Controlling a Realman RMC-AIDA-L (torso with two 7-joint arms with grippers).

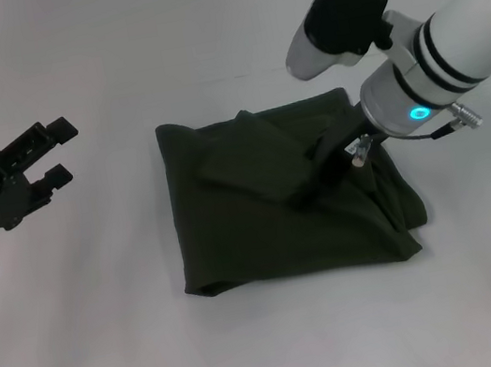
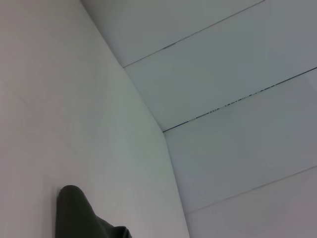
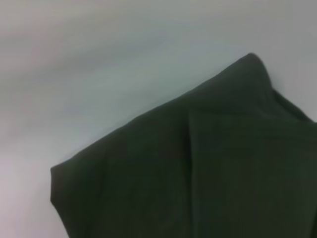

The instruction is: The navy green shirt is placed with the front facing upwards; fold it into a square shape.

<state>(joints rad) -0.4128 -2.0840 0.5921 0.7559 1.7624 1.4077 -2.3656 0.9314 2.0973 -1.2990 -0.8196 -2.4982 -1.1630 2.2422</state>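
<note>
The right pincer (image 1: 309, 193), fingers' state unclear, is hovering mid-frame over the navy green shirt (image 1: 263, 228); release gently. The left pincer (image 1: 55, 152) is hovering wide, left.

A white right arm (image 1: 474, 20) with black bands, a glowing cyan ring and a black-capped camera housing; the left gripper (image 1: 57, 152) is black, trailing a thin cable.

1 navy green shirt (image 1: 272, 226), 2 grippers
</note>
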